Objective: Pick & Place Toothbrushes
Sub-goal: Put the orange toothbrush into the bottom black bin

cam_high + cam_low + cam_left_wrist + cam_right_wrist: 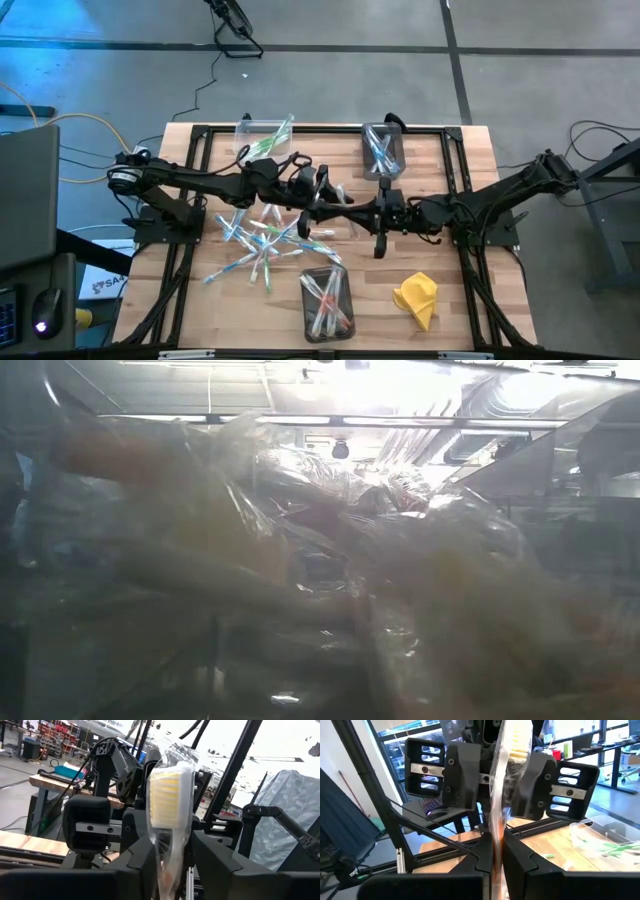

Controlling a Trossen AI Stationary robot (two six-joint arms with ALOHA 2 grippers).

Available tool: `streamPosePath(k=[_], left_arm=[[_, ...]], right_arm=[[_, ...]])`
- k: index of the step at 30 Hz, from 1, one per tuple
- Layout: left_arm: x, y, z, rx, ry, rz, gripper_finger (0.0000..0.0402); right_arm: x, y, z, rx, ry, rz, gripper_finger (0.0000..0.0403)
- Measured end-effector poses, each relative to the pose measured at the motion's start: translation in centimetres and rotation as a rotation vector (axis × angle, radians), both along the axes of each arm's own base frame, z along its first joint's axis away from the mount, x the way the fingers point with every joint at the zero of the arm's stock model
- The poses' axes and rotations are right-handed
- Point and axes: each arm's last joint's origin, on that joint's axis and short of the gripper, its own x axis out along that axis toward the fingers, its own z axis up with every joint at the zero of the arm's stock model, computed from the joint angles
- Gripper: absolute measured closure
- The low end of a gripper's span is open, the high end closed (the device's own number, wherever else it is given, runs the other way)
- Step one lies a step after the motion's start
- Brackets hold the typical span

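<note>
A toothbrush (170,795) in a clear wrapper, with pale yellow bristles, hangs above the table's middle between both grippers. My right gripper (492,852) is shut on its handle end. My left gripper (172,857) faces it from the table's left. Its fingers stand on either side of the toothbrush just below the head, close to the wrapper; whether they touch it I cannot tell. In the high view the two grippers (328,195) (385,212) meet to the right of a loose pile of toothbrushes (258,240) that lie flat on the wood. My right gripper pinches the wrapped toothbrush's handle (495,827) between its two fingers, which come level from the table's right. The toothbrush is lifted clear of the table. Its bristle head (516,745) reaches past the fingertips and in between the left gripper's fingers.
Three clear bins stand on the table: one with green toothbrushes (262,135) at the far left, one with blue ones (383,150) at the far middle, one with pink-red ones (327,300) at the near middle. A yellow cloth (417,297) lies at the near right.
</note>
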Motion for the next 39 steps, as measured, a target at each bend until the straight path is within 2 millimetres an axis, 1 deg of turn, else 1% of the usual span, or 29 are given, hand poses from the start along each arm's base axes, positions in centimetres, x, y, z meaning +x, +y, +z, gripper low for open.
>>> streamPosePath(k=[7, 10, 13, 22, 36, 39], left_arm=[[0.00, 0.05, 0.00, -0.001, 0.001, 0.002, 0.0356], [0.00, 0.06, 0.00, 0.000, 0.000, 0.003, 0.0377], [0.01, 0.06, 0.00, 0.001, 0.000, 0.004, 0.0389], [0.07, 0.13, -0.42, -0.028, 0.058, 0.022, 0.0390], [0.11, 0.15, -0.56, -0.029, 0.070, 0.028, 0.0391], [0.11, 0.15, -0.57, -0.030, 0.071, 0.028, 0.0391]], right_arm=[[0.00, 0.00, 0.00, 0.000, 0.000, 0.000, 0.0389], [0.00, 0.00, 0.00, 0.001, 0.000, -0.001, 0.0389], [-0.01, -0.01, 0.01, 0.003, 0.000, -0.001, 0.0389], [0.01, -0.09, -0.18, -0.002, 0.017, -0.007, 0.0389], [0.00, -0.15, -0.38, -0.006, 0.037, -0.027, 0.0389], [0.00, -0.14, -0.38, -0.006, 0.037, -0.026, 0.0378]])
